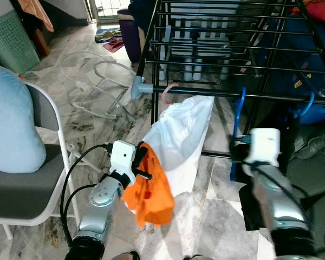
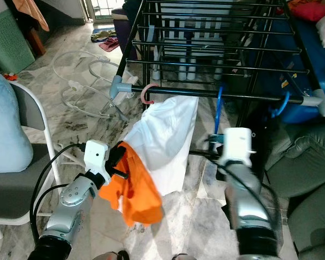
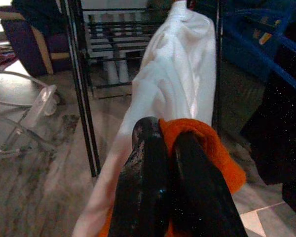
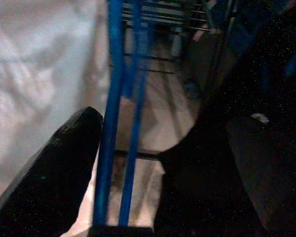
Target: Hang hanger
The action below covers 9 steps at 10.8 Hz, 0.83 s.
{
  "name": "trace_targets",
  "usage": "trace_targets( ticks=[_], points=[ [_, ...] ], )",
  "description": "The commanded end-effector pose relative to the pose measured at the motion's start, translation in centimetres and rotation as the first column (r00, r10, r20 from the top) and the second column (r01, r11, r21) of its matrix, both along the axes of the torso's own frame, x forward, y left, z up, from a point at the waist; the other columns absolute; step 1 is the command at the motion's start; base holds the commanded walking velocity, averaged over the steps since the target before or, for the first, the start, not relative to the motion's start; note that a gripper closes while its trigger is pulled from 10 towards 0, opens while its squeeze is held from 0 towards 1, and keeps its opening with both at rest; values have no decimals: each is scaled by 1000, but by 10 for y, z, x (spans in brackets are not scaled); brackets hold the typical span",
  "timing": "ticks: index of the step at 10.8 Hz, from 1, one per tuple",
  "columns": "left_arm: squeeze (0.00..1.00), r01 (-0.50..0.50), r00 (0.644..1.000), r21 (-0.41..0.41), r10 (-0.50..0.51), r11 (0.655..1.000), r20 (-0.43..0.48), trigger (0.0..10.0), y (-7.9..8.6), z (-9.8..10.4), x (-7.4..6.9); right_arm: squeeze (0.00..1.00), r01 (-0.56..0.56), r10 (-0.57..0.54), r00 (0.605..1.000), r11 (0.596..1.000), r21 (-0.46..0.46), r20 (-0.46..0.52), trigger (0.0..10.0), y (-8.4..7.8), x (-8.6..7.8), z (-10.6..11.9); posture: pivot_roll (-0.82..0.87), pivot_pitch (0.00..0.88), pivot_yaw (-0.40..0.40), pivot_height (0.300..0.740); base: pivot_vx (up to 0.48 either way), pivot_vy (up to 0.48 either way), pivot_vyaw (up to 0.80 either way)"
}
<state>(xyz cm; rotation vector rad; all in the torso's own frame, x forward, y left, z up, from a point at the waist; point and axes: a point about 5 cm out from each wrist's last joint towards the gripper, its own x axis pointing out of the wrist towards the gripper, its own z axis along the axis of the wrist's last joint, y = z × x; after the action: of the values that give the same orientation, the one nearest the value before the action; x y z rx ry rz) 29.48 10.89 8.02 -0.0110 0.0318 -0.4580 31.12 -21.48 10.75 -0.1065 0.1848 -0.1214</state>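
Hanger hanging on the rack rail, claw not yet drawn away

Progress is being judged as late but unfinished; the blue hanger [image 1: 238, 116] is hanging from the drying rack's front rail [image 1: 260, 96], its hook over the bar; only drawing the claw away is being left to do. The right claw [image 1: 239, 147] is being kept spread, the hanger's blue bars [image 4: 122, 98] passing between its fingers [image 4: 59, 148], one finger lying against a bar; a firm pinch is not being shown. The right arm is being stretched forward and upward toward the rail. The left claw [image 3: 165, 163] is being pressed together on an orange cloth [image 1: 149, 192], held low beside a white garment [image 1: 181, 141] that is being hung from a pink hook [image 1: 170, 91] on the same rail; the left arm is being bent, forearm raised.
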Motion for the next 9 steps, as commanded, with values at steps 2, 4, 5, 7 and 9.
trace_targets(
  ticks=[2, 4, 5, 7, 9],
  points=[
    [0, 16, 1000, 7, -16, 1000, 3, 10000, -2, 1, 1, 0, 29, -29, 1000, 1000, -11, 8, 10000, -8, -2, 4, -192, 105, 40, 740, 0, 0, 0],
    [0, 23, 1000, 8, -23, 1000, 2, 10000, -3, 1, 2, 0, -24, 26, 998, 999, -27, 54, 10000, 0, 6, 15, -197, 104, 46, 740, 0, 0, 0],
    [0, 25, 1000, 9, -25, 1000, 1, 10000, -3, 1, 2, 0, -45, 47, 998, 998, -32, 50, 10000, 2, 8, 16, -195, 105, 43, 740, 0, 0, 0],
    [0, 25, 1000, 9, -25, 1000, -3, 10000, -4, 0, 1, 0, -79, 79, 997, 997, -28, 18, 10000, 6, 17, 14, -193, 106, 40, 740, 0, 0, 0],
    [0, 22, 1000, 7, -22, 1000, -9, 10000, -5, -2, 0, 0, -76, 76, 997, 997, 31, 3, 10000, 9, 25, 13, -188, 105, 34, 740, 0, 0, 0]
  ],
)
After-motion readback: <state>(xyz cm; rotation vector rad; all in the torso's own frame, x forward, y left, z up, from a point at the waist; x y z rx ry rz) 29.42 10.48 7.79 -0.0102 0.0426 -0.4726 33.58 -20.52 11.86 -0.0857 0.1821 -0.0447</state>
